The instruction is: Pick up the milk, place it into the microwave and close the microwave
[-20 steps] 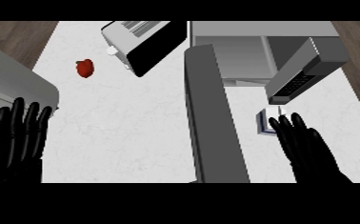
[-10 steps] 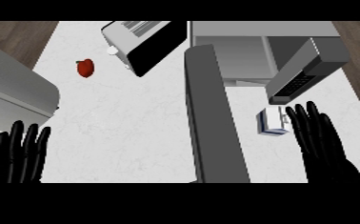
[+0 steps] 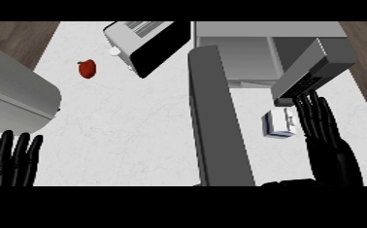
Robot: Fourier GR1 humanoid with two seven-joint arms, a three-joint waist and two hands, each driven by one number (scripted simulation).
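Milk (image 3: 279, 123) stands just beside right robot hand (image 3: 329, 149), its fingers (image 3: 319, 118) straight.

At back right, microwave (image 3: 237, 52), door (image 3: 215, 120) swung out toward the near edge. Right of the door, milk carton (image 3: 279, 123) on the counter (image 3: 136, 125), just left of the right hand (image 3: 326, 142). Behind, left of the door, toaster (image 3: 147, 42); farther left, small piece of produce (image 3: 87, 69). Near-left corner, left hand (image 3: 18, 161).
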